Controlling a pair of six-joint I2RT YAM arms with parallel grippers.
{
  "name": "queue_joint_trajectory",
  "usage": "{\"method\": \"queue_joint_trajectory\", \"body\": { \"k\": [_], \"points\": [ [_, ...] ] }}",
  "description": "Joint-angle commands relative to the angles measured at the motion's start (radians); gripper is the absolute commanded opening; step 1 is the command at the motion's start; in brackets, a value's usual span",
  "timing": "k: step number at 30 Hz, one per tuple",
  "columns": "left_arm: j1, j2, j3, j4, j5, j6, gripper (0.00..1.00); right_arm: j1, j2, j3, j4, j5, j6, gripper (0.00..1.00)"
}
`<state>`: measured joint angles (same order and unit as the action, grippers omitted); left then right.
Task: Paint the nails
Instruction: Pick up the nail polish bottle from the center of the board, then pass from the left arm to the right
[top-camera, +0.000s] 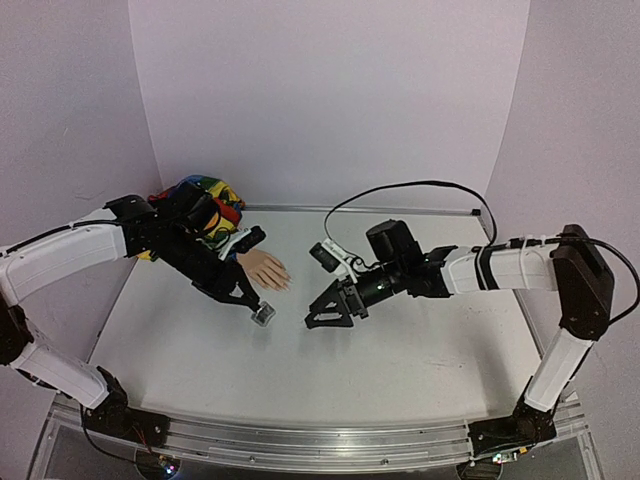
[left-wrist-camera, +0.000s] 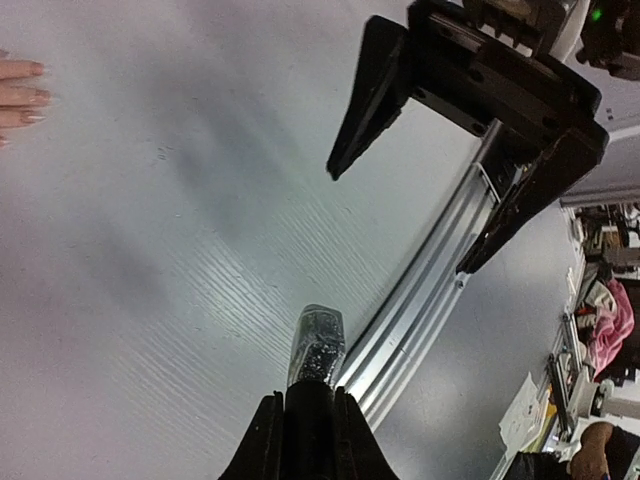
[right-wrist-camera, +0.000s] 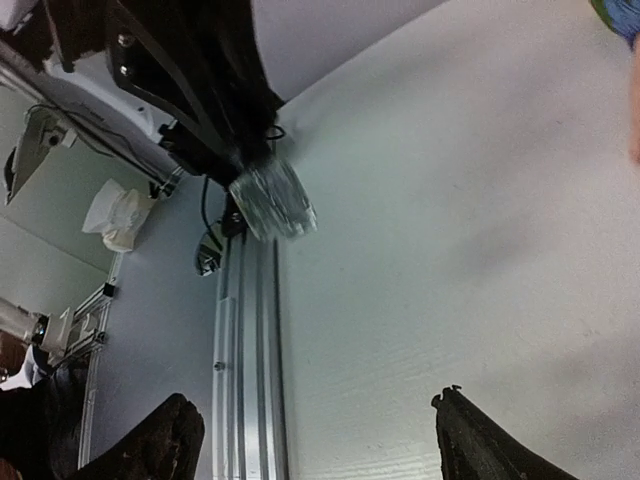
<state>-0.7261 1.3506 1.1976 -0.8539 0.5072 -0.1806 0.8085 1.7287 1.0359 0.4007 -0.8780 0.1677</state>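
L fingers (left-wrist-camera: 265, 442) clamp sm bottle (left-wrist-camera: 318, 345); R fingers (left-wrist-camera: 365, 100) spread, near it.

Fake hand (top-camera: 265, 270) pale peach; sleeve (top-camera: 213, 188) rainbow-striped (nails (left-wrist-camera: 38, 97) pinkish).

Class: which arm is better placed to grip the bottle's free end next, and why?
Right, probably: the right gripper stands open, facing the small bottle, whose other end the left gripper is shut on.

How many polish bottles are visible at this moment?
1. The small bottle is clamped in the left gripper, near the fake hand, facing the open right gripper. Others may be hidden behind the arms.
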Motion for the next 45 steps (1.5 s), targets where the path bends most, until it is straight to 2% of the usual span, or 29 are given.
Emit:
{"method": "queue_joint_trajectory", "body": {
  "k": [1,6,18,21,26,27,30,31,33,35,37,39,42,45],
  "points": [
    [-0.05,0.013,0.048,0.061,0.146,0.082,0.0,0.035,0.049,0.103,0.11,-0.174,-0.001,0.77],
    [-0.067,0.004,0.032,0.105,0.178,0.077,0.0,0.074,0.098,0.145,0.146,-0.222,0.026,0.7],
    [-0.068,-0.025,0.011,0.157,0.188,0.044,0.0,0.117,0.111,0.121,0.312,-0.243,0.127,0.42],
    [-0.068,-0.037,0.001,0.164,0.185,0.036,0.0,0.119,0.115,0.122,0.321,-0.248,0.132,0.33],
    [-0.069,-0.055,-0.012,0.171,0.182,0.028,0.0,0.119,0.11,0.115,0.349,-0.244,0.149,0.1],
    [-0.069,-0.056,-0.013,0.171,0.18,0.025,0.0,0.119,0.11,0.115,0.355,-0.241,0.154,0.02],
    [-0.07,-0.05,-0.01,0.173,0.142,-0.007,0.0,0.119,0.101,0.11,0.362,-0.196,0.158,0.0],
    [-0.069,-0.047,-0.005,0.173,0.115,-0.032,0.0,0.119,0.093,0.101,0.361,-0.152,0.153,0.0],
    [-0.07,-0.035,0.013,0.163,-0.011,-0.137,0.0,0.121,0.048,0.049,0.355,0.031,0.119,0.0],
    [-0.068,-0.02,0.039,0.141,-0.16,-0.328,0.0,0.142,-0.007,-0.004,0.331,0.383,0.043,0.0],
    [-0.069,-0.002,0.048,0.131,-0.234,-0.485,0.0,0.204,-0.045,-0.035,0.314,0.726,-0.086,0.0],
    [-0.07,0.011,0.053,0.133,-0.27,-0.603,0.0,0.251,-0.039,-0.037,0.349,0.933,-0.195,0.0],
    [-0.072,0.015,0.075,0.135,-0.311,-0.671,0.0,0.262,-0.012,-0.013,0.393,1.016,-0.243,0.0],
    [-0.071,-0.001,0.097,0.139,-0.322,-0.672,0.0,0.263,-0.01,0.007,0.394,0.988,-0.26,0.0]
  ]
}}
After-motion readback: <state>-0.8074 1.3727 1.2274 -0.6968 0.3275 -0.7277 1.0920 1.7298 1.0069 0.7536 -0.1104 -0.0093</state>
